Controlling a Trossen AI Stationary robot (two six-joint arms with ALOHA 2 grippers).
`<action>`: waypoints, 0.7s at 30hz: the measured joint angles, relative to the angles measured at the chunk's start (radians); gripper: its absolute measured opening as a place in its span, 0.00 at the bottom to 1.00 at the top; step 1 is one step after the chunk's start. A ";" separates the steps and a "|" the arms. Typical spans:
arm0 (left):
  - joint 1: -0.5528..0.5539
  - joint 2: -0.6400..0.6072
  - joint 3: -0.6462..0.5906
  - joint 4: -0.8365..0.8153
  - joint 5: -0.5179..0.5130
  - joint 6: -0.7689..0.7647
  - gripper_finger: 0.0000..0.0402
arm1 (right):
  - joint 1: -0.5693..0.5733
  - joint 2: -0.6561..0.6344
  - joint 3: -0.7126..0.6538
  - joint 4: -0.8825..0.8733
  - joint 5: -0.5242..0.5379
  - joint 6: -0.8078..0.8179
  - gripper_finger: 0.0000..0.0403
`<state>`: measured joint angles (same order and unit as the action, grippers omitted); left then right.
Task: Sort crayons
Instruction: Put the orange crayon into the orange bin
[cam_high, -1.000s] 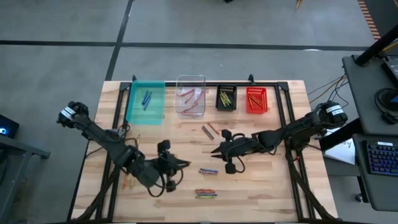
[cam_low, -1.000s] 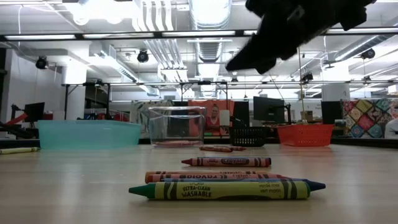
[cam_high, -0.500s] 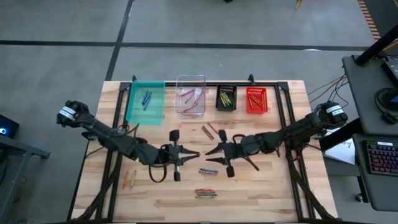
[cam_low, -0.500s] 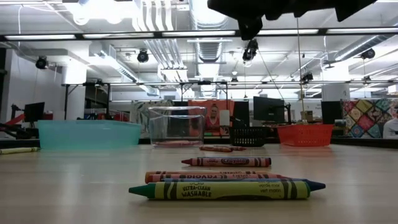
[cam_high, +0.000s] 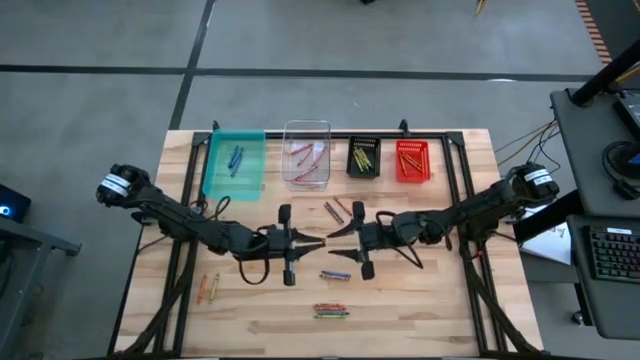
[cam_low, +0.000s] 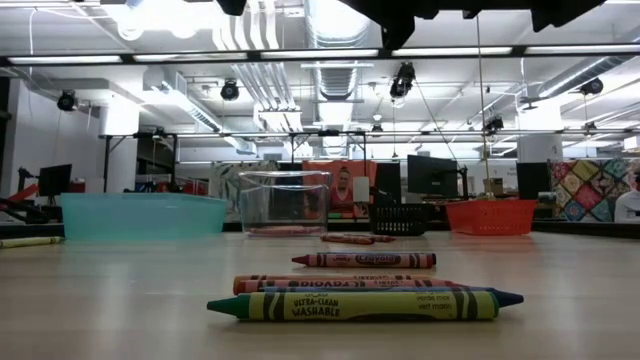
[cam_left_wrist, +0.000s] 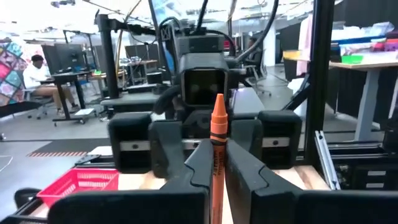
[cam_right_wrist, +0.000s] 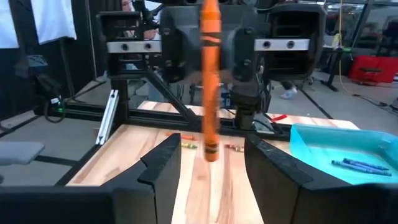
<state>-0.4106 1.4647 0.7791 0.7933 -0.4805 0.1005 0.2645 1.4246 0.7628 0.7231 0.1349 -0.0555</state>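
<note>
With our left gripper (cam_left_wrist: 217, 171) pinching an orange crayon (cam_left_wrist: 217, 146) upright between the spread fingers of our right gripper (cam_right_wrist: 208, 165), several crayons already lie in the bins (cam_high: 234, 165) beyond, while loose ones (cam_high: 331, 311) remain below our grippers.

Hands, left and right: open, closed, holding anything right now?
Left hand: closed on an orange crayon, held upright.
Right hand: open, fingers either side of that crayon, not gripping it.

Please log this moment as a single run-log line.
phase: handover | left end effector: shut on orange crayon | right end effector: open, facing it above the table
</note>
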 joint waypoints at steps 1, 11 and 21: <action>0.001 0.008 0.003 0.006 0.000 0.000 0.00 | -0.003 0.000 0.000 0.000 0.000 0.000 0.41; 0.027 0.074 0.045 0.041 -0.007 0.001 0.00 | -0.003 0.000 0.000 0.007 -0.005 -0.009 0.39; 0.033 0.087 0.054 0.046 -0.007 0.000 0.00 | -0.003 0.000 0.000 -0.012 -0.007 -0.024 0.34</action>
<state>-0.3775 1.5513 0.8333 0.8396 -0.4875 0.1009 0.2611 1.4246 0.7628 0.7113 0.1280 -0.0799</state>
